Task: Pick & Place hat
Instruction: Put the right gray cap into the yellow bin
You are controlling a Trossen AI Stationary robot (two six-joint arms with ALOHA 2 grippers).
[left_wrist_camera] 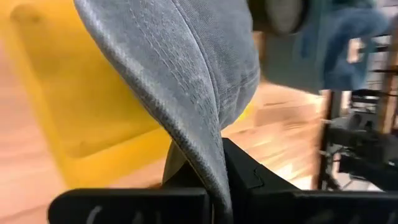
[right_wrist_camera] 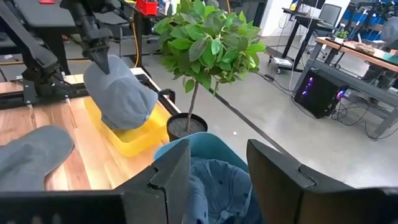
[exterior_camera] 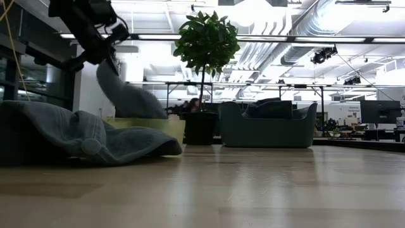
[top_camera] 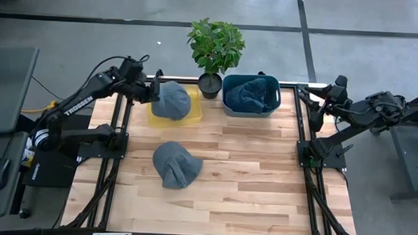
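Note:
A grey hat [top_camera: 173, 100] hangs over the yellow tray [top_camera: 194, 115] at the table's far left, with my left gripper [top_camera: 154, 93] shut on it. A second grey hat [top_camera: 176, 164] lies flat on the wooden table near its middle; it fills the left foreground of the low view [exterior_camera: 76, 136]. My right gripper [right_wrist_camera: 217, 165] stands open at the far right, raised beside the blue bin [top_camera: 250, 94], with nothing between its fingers. My left gripper pinches the grey hat's stitched edge [left_wrist_camera: 208, 152] between its two fingers, slanting down from the table's left side. The hat [exterior_camera: 126, 95] hangs tilted below the fingers. Its lower part reaches down to the yellow tray [right_wrist_camera: 134, 138]; whether it rests there, I cannot tell.
A potted plant [top_camera: 215, 48] stands at the far edge between the yellow tray and the blue bin. The bin holds dark blue cloth items [right_wrist_camera: 217, 186]. Black frame rails run along the table's left and right sides. Bare wood lies in the near half of the table.

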